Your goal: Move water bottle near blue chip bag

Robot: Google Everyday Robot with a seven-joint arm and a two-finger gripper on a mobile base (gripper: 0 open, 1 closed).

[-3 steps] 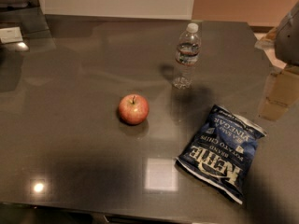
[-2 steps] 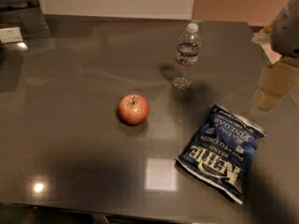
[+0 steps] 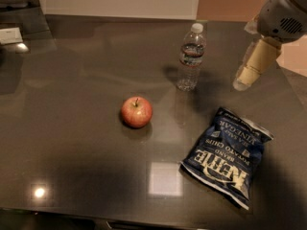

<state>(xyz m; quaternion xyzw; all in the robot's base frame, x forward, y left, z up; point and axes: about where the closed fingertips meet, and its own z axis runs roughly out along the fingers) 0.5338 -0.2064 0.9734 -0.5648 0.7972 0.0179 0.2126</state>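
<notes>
Water bottle [image 3: 191, 56], small, clear and ribbed, of plastic with a white cap and a dark label band, stood upright on the dark glossy tabletop [image 3: 81, 85], to the left of the gripper [image 3: 242, 82] and apart from it. The beige gripper hung from a pale grey arm [image 3: 283, 13] at the upper right, tilted down toward the table; whether it was wide or narrow could not be told. Below the gripper, nearer the front edge, the dark navy crinkly chip bag [image 3: 226, 155] with white "Kettle" lettering lay flat, apart from the bottle. A round red apple [image 3: 136, 112] sat farther left of the gripper, beyond the bottle.
</notes>
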